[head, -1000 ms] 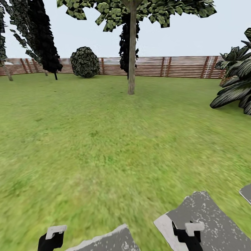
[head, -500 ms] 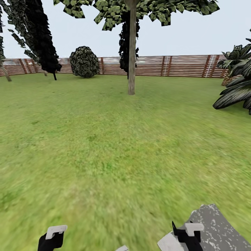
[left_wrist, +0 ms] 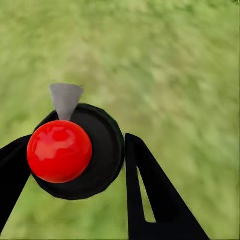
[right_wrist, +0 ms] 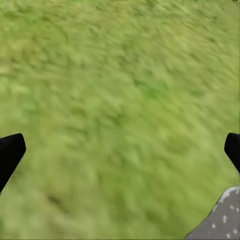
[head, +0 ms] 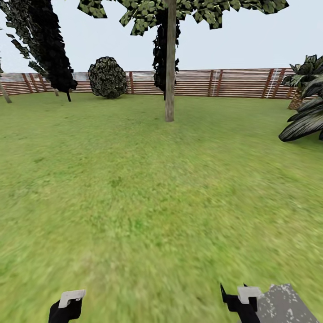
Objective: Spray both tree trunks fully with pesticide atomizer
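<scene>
Between the left gripper's (left_wrist: 95,165) black fingers sat the atomizer (left_wrist: 75,150), a black body topped with a red ball and a grey nozzle, clamped on both sides and carried low over the lawn (head: 148,179). The right gripper (right_wrist: 120,150) was spread wide with nothing in it, grass showing between its tips and a corner of a grey paver (right_wrist: 217,220) beside it. Ahead, well apart from the robot, stood a tree (head: 169,63) with a bare pale trunk before the fence (head: 224,83); a second such tree could not be made out.

The distance looked like the main risk: spraying from there would likely fall short and leave the trunk uncovered. Driving on, the base might stop off to one side, so that only one face of the trunk got wet. The nozzle's aim relative to the trunk could not be told from the wrist view, and a wrong heading would waste the spray on grass.
</scene>
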### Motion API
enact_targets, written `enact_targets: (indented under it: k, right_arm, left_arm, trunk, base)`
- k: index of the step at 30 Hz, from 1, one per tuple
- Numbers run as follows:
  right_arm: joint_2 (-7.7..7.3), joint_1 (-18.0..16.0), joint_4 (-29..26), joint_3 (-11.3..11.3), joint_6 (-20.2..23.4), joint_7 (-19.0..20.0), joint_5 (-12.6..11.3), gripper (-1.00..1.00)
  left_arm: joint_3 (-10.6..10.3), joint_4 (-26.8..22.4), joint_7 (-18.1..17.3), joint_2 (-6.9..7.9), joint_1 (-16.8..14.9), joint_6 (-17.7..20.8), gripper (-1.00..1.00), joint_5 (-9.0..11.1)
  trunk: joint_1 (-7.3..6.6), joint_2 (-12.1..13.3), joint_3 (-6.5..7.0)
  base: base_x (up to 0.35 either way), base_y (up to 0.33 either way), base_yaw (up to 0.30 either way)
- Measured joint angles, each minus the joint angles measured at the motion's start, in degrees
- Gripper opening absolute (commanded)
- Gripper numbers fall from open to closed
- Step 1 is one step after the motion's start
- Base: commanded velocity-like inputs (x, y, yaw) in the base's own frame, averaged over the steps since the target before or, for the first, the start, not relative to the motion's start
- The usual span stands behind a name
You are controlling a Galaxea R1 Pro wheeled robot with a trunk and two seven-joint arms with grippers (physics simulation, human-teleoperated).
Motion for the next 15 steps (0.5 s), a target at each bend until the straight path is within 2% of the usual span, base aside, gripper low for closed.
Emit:
enact_targets:
  k: [15]
  right_arm:
    - [-0.03, 0.0, -0.08, -0.02, 0.01, 0.05, 0.0, 1.0]
  left_arm:
    - [0.01, 0.0, 0.0, -0.09, 0.0, 0.0, -1.0, 0.0]
  trunk:
    - [0.0, 0.0, 0.0]
  base:
    - [0.339, 0.0, 0.0]
